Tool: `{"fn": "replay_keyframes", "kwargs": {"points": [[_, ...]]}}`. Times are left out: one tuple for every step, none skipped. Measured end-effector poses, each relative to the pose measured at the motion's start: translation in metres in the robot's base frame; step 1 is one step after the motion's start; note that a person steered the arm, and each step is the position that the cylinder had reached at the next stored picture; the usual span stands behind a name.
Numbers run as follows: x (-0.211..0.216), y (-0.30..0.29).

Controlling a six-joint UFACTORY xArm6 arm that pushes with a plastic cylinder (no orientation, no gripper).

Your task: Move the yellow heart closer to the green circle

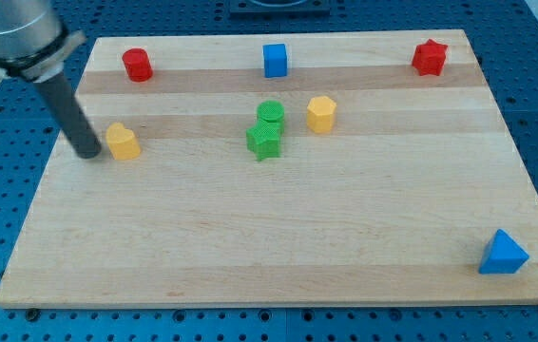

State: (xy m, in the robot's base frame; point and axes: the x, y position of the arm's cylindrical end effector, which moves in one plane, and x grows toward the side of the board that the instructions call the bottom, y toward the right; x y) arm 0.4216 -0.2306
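The yellow heart [124,141] lies at the view's left on the wooden board [278,247]. The green circle [270,113] sits near the board's middle, well to the right of the heart. My tip [90,152] is down on the board just left of the yellow heart, very close to it or touching it. The dark rod rises up and to the left from the tip.
A green star [263,141] lies right below the green circle. A yellow hexagon [320,113] sits to the circle's right. A red circle [137,64], a blue cube [275,59] and a red star [429,57] line the top edge. A blue triangle [503,254] is at the bottom right.
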Motion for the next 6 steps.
{"fn": "replay_keyframes", "kwargs": {"points": [[-0.003, 0.029], [-0.004, 0.048], [-0.01, 0.084], [-0.019, 0.124], [-0.024, 0.161], [-0.025, 0.18]]}}
